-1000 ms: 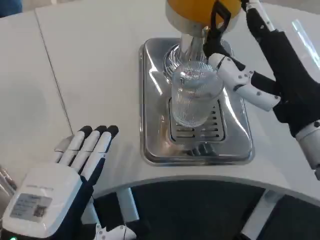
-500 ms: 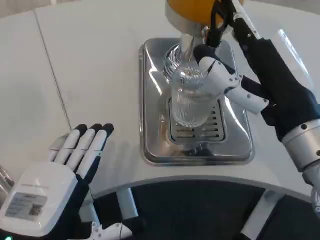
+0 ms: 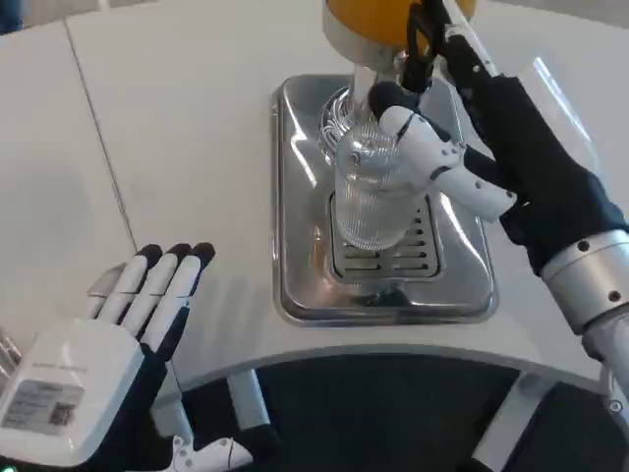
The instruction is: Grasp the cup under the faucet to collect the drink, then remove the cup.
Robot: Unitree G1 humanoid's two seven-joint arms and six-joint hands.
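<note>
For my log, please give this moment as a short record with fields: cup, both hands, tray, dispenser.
cup: clear ribbed cup, upright on the drip tray, below the spout
right hand: right hand at the dispenser's tap, above the cup
left hand: left hand open, flat near the table edge
tray: silver drip tray with slotted grate
dispenser: orange dispenser above the cup
</note>
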